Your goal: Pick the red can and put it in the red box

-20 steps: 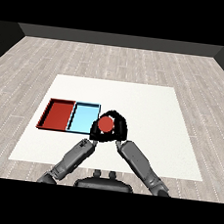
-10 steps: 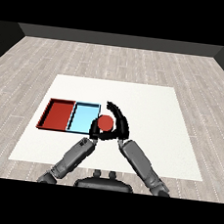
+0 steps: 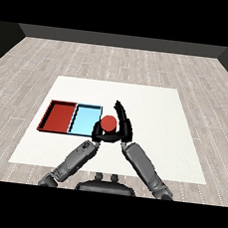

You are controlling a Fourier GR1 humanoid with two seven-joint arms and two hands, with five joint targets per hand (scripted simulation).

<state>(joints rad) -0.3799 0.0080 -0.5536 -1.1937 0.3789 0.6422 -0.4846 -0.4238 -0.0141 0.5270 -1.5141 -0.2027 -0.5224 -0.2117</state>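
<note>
Red can (image 3: 108, 122) at light blue tray (image 3: 85, 120) right edge, right robot hand (image 3: 124, 127) curled round.

cans: 1 red can (image 3: 108, 123) | trays: 2, red tray (image 3: 59, 117), light blue tray (image 3: 84, 118)

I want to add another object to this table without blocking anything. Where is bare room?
Bare table lies right of the right robot hand and beyond the red tray and light blue tray. It is crowded where both hands, with the left robot hand, meet at the red can, beside the light blue tray.
</note>
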